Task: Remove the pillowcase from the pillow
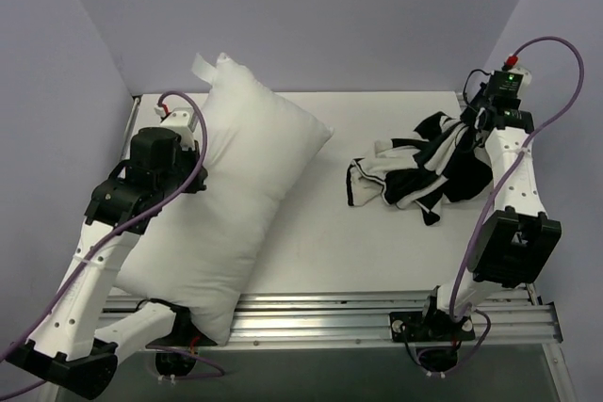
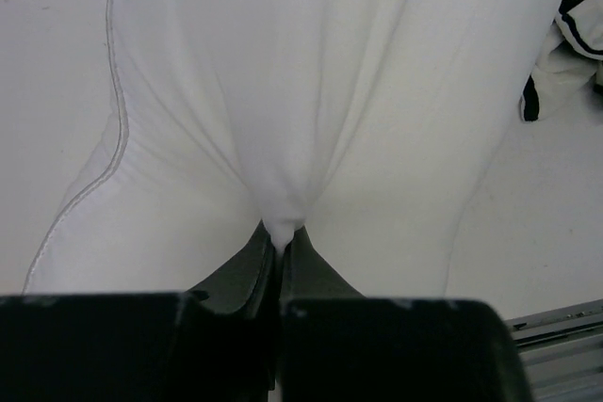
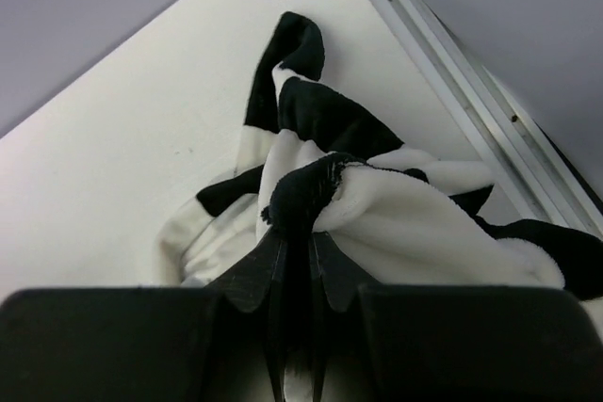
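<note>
While the cover lies clear of the cushion, each arm pinches its own cloth, well apart.
At the table's (image 1: 377, 261) left, the left gripper (image 2: 281, 235) has its fingers pressed together on a tuck of the big plump plain white stuffed pillow (image 1: 226, 185), whose long axis runs from far centre to the near-left edge. The right gripper (image 3: 300, 233) nips the crumpled black-and-white striped fabric pillowcase (image 1: 424, 171), heaped far right.

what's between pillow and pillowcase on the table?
Nothing: only bare table separates the pillow from the pillowcase, seen in the top external view.
</note>
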Robot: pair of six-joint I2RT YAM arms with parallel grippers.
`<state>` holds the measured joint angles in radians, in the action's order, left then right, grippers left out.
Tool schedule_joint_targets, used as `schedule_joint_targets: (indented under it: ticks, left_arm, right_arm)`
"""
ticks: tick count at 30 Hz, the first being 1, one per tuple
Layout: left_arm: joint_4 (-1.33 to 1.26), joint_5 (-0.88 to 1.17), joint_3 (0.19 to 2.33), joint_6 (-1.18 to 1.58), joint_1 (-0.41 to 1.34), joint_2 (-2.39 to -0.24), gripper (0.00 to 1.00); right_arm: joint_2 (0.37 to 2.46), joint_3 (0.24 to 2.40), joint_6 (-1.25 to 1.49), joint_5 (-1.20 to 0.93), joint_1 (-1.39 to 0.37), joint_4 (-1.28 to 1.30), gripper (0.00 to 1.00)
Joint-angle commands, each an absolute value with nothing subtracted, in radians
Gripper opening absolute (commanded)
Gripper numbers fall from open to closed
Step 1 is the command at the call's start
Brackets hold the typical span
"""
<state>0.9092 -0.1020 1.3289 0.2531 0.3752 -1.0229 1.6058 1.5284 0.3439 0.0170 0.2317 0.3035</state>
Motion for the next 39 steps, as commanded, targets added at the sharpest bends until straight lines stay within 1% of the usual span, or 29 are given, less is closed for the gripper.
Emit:
schedule_joint_targets:
  ticks: [1, 4, 5, 9, 13, 16, 17, 19, 21, 22, 24, 25, 27, 28, 29, 30, 31, 32, 34, 36, 39]
  left_arm:
    - [0.838, -0.101, 1.390, 0.271, 0.356, -1.069, 0.02]
    - [0.760, -0.066, 1.442, 0.285, 0.338, -1.155, 0.02]
    - [0.730, -0.063, 1.462, 0.293, 0.331, -1.181, 0.02]
    - [0.672, -0.048, 1.624, 0.327, 0.284, -1.325, 0.02]
    - [0.617, -0.066, 1.731, 0.370, 0.223, -1.414, 0.02]
    - [0.597, -0.061, 1.759, 0.413, 0.163, -1.466, 0.02]
    - [0.572, -0.060, 1.752, 0.429, 0.150, -1.471, 0.02]
    - [0.543, -0.075, 1.720, 0.443, 0.124, -1.462, 0.02]
    - [0.500, -0.080, 1.643, 0.454, 0.110, -1.434, 0.02]
    - [0.496, -0.078, 1.619, 0.454, 0.106, -1.425, 0.02]
    - [0.494, -0.071, 1.548, 0.445, 0.104, -1.395, 0.02]
    - [0.495, -0.060, 1.522, 0.440, 0.104, -1.384, 0.02]
    - [0.499, -0.049, 1.433, 0.437, 0.103, -1.335, 0.04]
    - [0.497, -0.040, 1.401, 0.437, 0.103, -1.316, 0.05]
    - [0.495, -0.034, 1.367, 0.439, 0.103, -1.296, 0.08]
    - [0.494, -0.026, 1.305, 0.439, 0.103, -1.255, 0.13]
    - [0.494, -0.018, 1.274, 0.439, 0.103, -1.235, 0.15]
    - [0.495, -0.008, 1.246, 0.442, 0.103, -1.214, 0.18]
    - [0.500, 0.000, 1.171, 0.445, 0.101, -1.157, 0.23]
    - [0.514, 0.023, 1.135, 0.445, 0.103, -1.109, 0.25]
    - [0.546, 0.022, 1.108, 0.433, 0.101, -1.060, 0.37]
  right_arm:
    - [1.510, 1.652, 0.356, -0.074, 0.212, 0.261, 0.00]
    - [1.491, 1.741, 0.325, -0.097, 0.199, 0.282, 0.00]
    - [1.488, 1.812, 0.316, -0.106, 0.196, 0.288, 0.00]
    - [1.480, 1.985, 0.264, -0.135, 0.154, 0.299, 0.00]
    - [1.460, 2.039, 0.200, -0.156, 0.083, 0.255, 0.00]
    - [1.457, 2.005, 0.181, -0.208, 0.023, 0.264, 0.00]
    - [1.439, 1.970, 0.184, -0.212, 0.008, 0.249, 0.00]
    - [1.408, 1.809, 0.210, -0.213, -0.040, 0.212, 0.00]
    - [1.358, 1.682, 0.236, -0.200, -0.103, 0.157, 0.00]
    - [1.341, 1.543, 0.256, -0.183, -0.126, 0.135, 0.00]
    - [1.302, 1.403, 0.319, -0.152, -0.190, 0.072, 0.00]
    - [1.296, 1.273, 0.336, -0.141, -0.215, 0.060, 0.00]
    - [1.284, 1.157, 0.382, -0.106, -0.294, 0.052, 0.00]
    - [1.279, 1.100, 0.397, -0.097, -0.322, 0.049, 0.00]
    - [1.273, 0.986, 0.416, -0.086, -0.346, 0.041, 0.00]
    - [1.269, 0.929, 0.460, -0.063, -0.397, 0.035, 0.00]
    - [1.266, 0.873, 0.484, -0.063, -0.420, 0.028, 0.00]
    - [1.262, 0.771, 0.506, -0.072, -0.440, 0.009, 0.00]
    - [1.264, 0.688, 0.561, -0.097, -0.498, -0.017, 0.01]
    - [1.272, 0.602, 0.587, -0.121, -0.531, -0.035, 0.04]
    - [1.250, 0.580, 0.604, -0.124, -0.580, -0.008, 0.13]
